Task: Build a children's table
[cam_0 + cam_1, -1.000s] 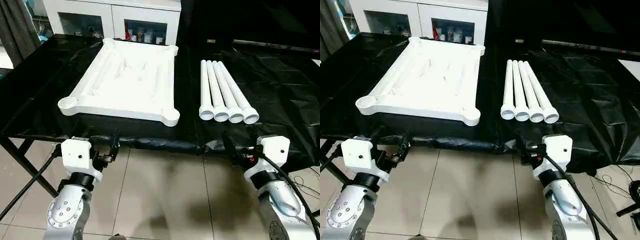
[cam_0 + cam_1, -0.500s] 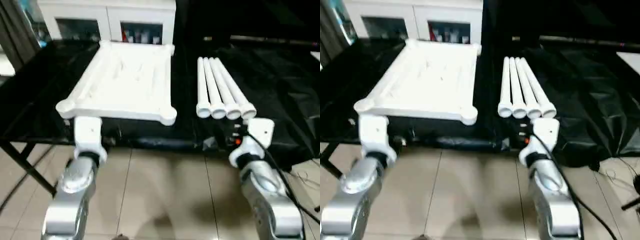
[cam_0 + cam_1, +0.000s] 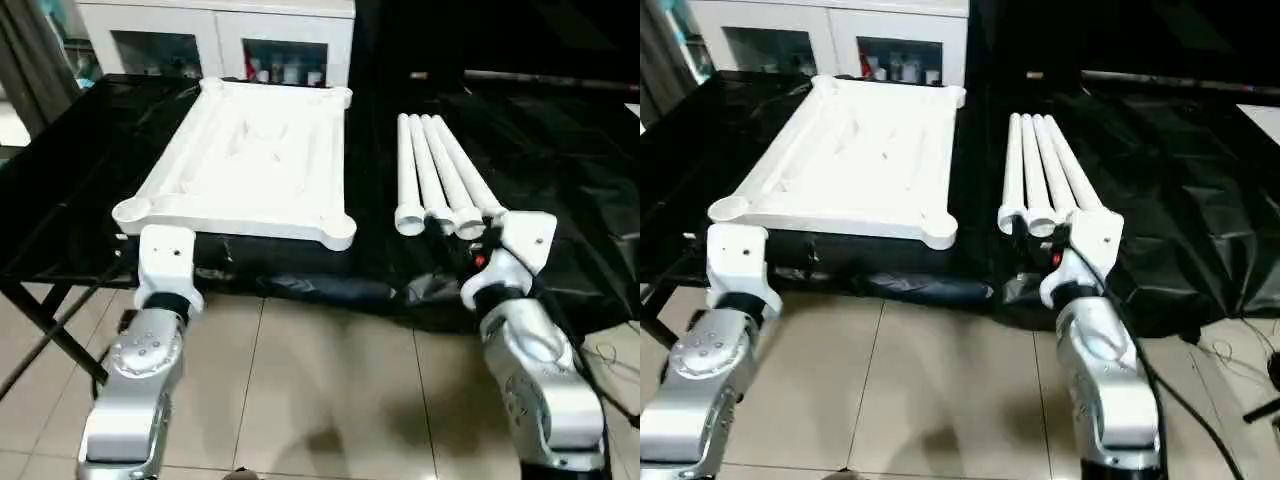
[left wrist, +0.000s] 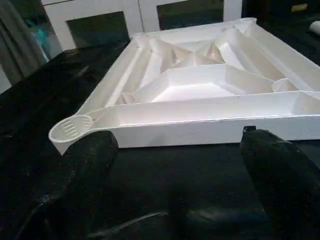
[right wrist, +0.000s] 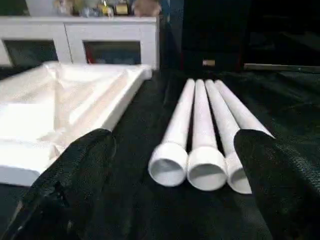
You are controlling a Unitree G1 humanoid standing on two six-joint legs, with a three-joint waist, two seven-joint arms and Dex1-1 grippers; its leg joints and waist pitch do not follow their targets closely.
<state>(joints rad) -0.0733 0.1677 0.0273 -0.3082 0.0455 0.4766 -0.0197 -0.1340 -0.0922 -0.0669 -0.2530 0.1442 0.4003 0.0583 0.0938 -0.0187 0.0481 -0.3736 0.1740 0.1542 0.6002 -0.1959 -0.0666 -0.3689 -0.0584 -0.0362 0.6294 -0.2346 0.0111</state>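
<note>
one tabletop (image 3: 245, 165), four legs (image 3: 437, 172), one cabinet (image 3: 222, 35)

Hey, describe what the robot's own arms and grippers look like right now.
Both forearms are rounded silver metal with small bolt heads, each topped by a blocky white wrist housing. The left gripper and right gripper have thick black fingers with a rough, matte surface. A black cable runs along the right forearm, and a small red light glows by its wrist.

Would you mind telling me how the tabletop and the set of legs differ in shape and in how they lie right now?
The tabletop is one wide rectangular piece, lying ribbed underside up with round sockets at its corners; the legs are four slim tubes with flared ends, lying side by side. The tabletop lies ahead of the left gripper, the legs ahead of the right gripper. Both are white and rest unheld on the black cover.
</note>
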